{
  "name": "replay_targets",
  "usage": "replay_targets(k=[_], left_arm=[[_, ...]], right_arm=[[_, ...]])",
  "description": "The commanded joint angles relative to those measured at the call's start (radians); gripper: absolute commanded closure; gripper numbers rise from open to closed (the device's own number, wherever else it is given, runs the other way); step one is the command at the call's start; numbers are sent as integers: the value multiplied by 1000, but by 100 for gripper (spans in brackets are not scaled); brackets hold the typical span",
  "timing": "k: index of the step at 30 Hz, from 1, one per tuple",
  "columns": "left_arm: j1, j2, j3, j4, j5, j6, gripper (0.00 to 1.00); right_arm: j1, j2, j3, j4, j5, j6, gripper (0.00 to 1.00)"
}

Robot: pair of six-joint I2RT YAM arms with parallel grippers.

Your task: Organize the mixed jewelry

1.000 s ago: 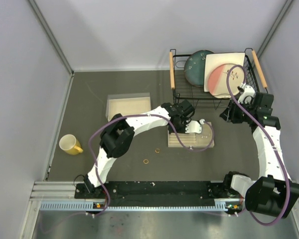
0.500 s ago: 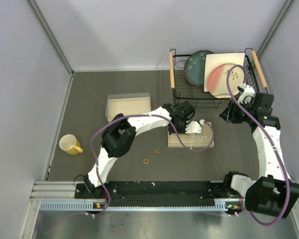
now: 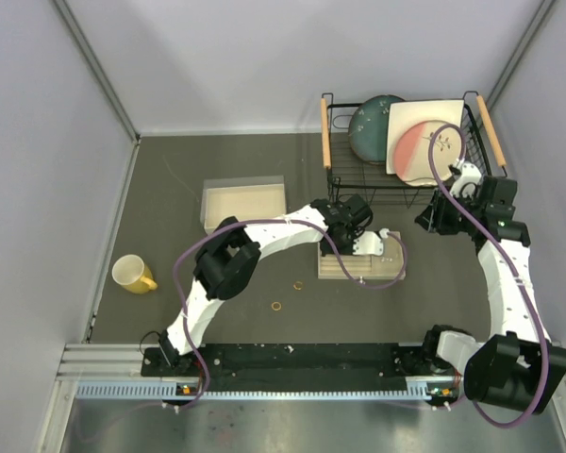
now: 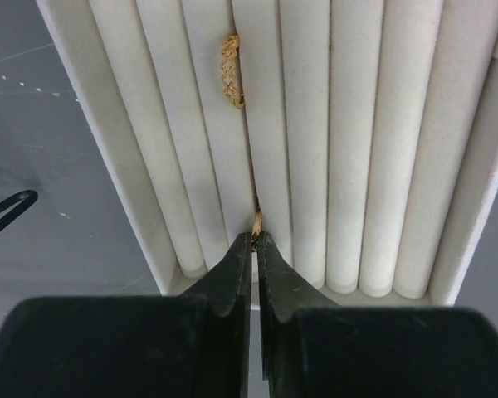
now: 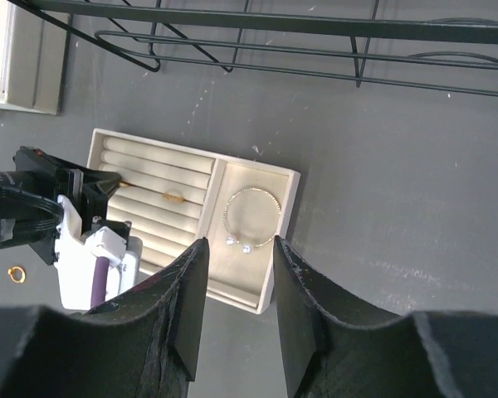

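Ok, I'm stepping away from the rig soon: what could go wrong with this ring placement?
The gold ring pinched in the left jaws is barely into the slot; released now, it may tip out. The two loose rings on the table lie beside the left arm and could get swept.

Reference landmark: the slotted tray, beige, flat on the dark grey counter.

- Rack: black wire with two wooden handles, behind the tray and near it.
- Round green plate and round pink-and-cream plate: both inside the rack, leaning side by side.
- Shallow white box: behind and left of the tray.
- Yellow cup: far left of the tray, well apart.
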Motion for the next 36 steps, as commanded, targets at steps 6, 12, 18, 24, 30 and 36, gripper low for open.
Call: replay_targets(k=[6,12,18,24,30,36], left_arm=[[-11,-34,21,-20,-40,-21,74],[-6,-92,43,-23,-58,-28,62],[16,-222,0,-33,-12,-68,59],[43,-423,-188,-65,106,-100,60],[53,-584,-484,-36,148,-154,61],[60,-627,-643,62,200,-212,62]], right_arm=[[-12,-53,10,23,-3,-2,63],[-12,-68,19,16,-5,4,62],[-12,-74,13,7,-8,4,62],[-12,-71,-7,5,-21,-15,62],[-12,-71,-32,3,-41,-33,61],[-14,-53,-36,2,-74,-38,61]])
